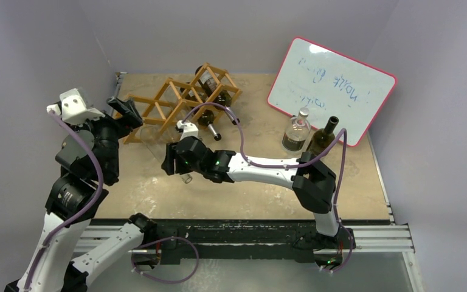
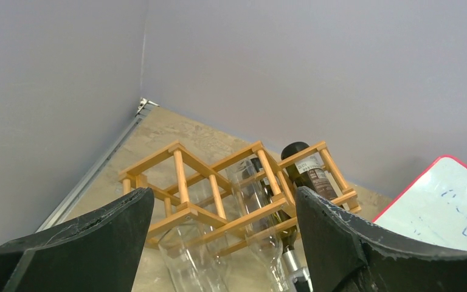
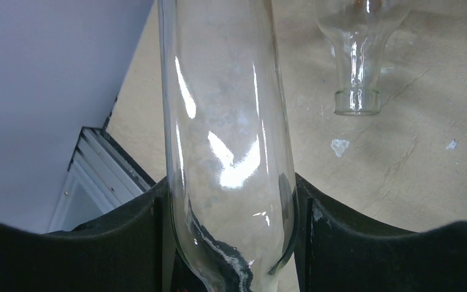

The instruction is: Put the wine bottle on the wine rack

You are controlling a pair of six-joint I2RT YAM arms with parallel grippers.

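Right wrist view: clenched around the clear wine bottle [image 3: 228, 121] with the right gripper [image 3: 231, 243], just off the near side of the wine rack [image 1: 179, 97], seemingly readied for a free cell. Spread wide and empty with the left gripper [image 2: 224, 204] by the rack's left end, perhaps for bracing.

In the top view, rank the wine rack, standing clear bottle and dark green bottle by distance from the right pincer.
1. wine rack, just behind right pincer
2. standing clear bottle, to its right
3. dark green bottle, farther right
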